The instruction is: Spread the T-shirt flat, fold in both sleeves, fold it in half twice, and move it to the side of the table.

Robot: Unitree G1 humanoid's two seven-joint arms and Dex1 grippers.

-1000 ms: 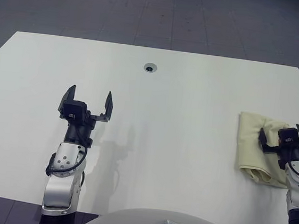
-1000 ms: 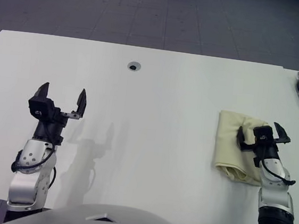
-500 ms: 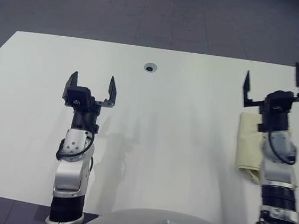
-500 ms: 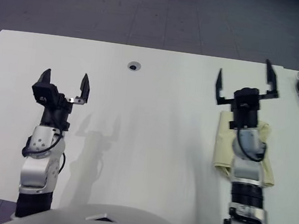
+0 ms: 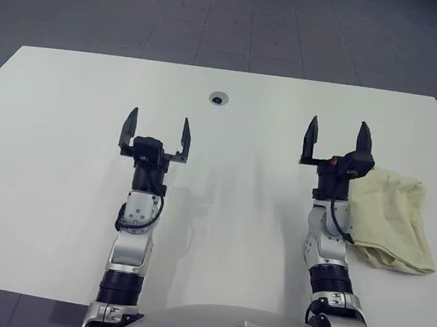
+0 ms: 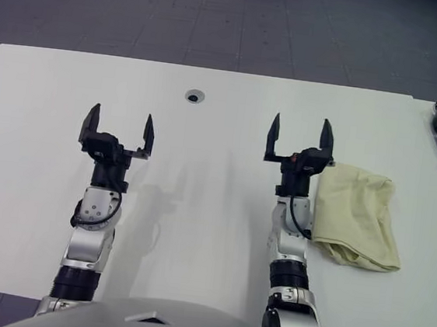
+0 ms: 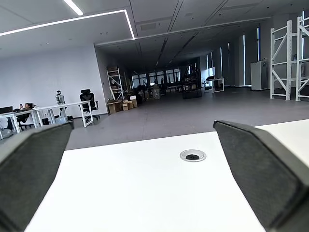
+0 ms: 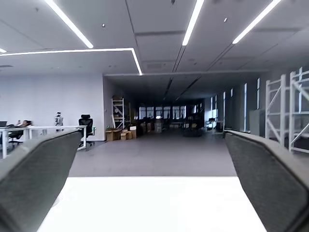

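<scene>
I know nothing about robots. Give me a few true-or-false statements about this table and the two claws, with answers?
1. The T-shirt lies folded near the table's right edge. True.
2. The right gripper grips the T-shirt. False: it is open and empty, raised beside the T-shirt.
3. The left gripper is open. True.
4. The left gripper touches the T-shirt. False: it is well apart from it, over bare table.
</scene>
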